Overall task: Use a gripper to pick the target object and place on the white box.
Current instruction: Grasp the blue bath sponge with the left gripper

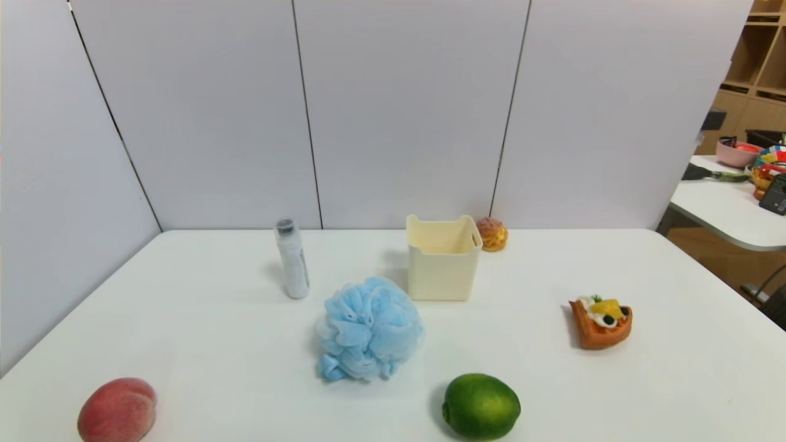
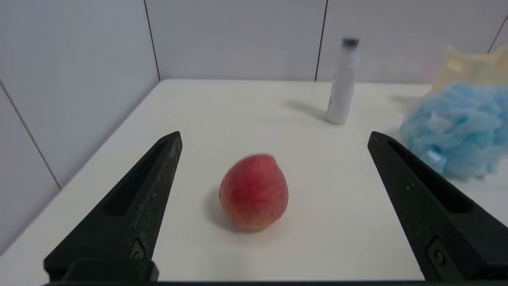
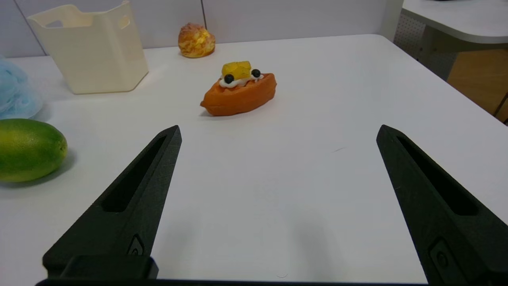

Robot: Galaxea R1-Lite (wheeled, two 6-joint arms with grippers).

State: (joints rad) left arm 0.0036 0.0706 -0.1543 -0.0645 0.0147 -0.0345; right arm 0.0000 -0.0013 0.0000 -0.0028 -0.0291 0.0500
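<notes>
A blue bath pouf (image 1: 369,329) sits on the worktop (image 1: 215,319) just before the white box (image 1: 443,258); left gripper (image 2: 274,137) and right gripper (image 3: 278,133) fingers spread wide, empty.

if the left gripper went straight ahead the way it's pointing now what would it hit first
Most likely the rosy red peach. It lies on the white table between the open black fingers of the left gripper, a little ahead of them. Depth is hard to judge; the tall white bottle stands farther back, off-line.
</notes>
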